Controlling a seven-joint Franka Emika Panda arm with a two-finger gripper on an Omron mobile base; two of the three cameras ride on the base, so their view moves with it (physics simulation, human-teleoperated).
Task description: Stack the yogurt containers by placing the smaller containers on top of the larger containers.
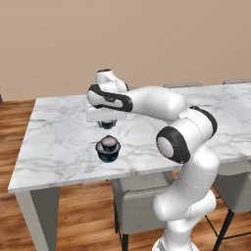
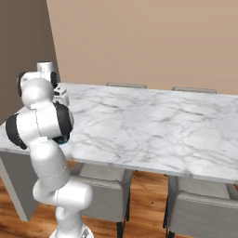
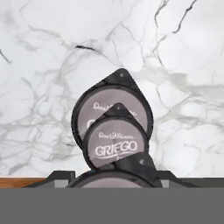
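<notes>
One arm, Franka, rises from the base nearest the cam; elbow (image 1: 185, 137) bent high at the table's near edge, forearm (image 1: 152, 102) running roughly level out over the marble table (image 1: 59, 142), wrist turned so the hand pts straight down. Gripper (image 1: 106, 123) hangs well above the tabletop, jaws drawn in on a small dark cup: the tiny cup (image 3: 111, 177), seen in hand view as a dark rim w/ pale grey foil top close under the cam, its lower part cut off by the frame edge. In left base view the same cup shows as a dark lump w/ a hint of blue betw. the fingers, clear of the table. Roughly below it, not touching it, sits a 2-high stack: medium cup (image 3: 116, 146) resting on the large cup (image 3: 112, 109), approx. centred. Both round, dark rim w/ a pointed pull-tab, pinkish-grey foil lid; medium lid reads "GRIEGO" in pale letters. Large cup's body dark w/ blue lower part, upright, standing on the marble near the table's left end, a bit in from the front edge. In right base view the robot's own links cover most of this; a sliver of blue shows by the elbow. Grey chair (image 1: 142, 196) tucked under near side; more chair backs (image 2: 126, 85) at the far side, tan wall (image 1: 147, 39) behind.
</notes>
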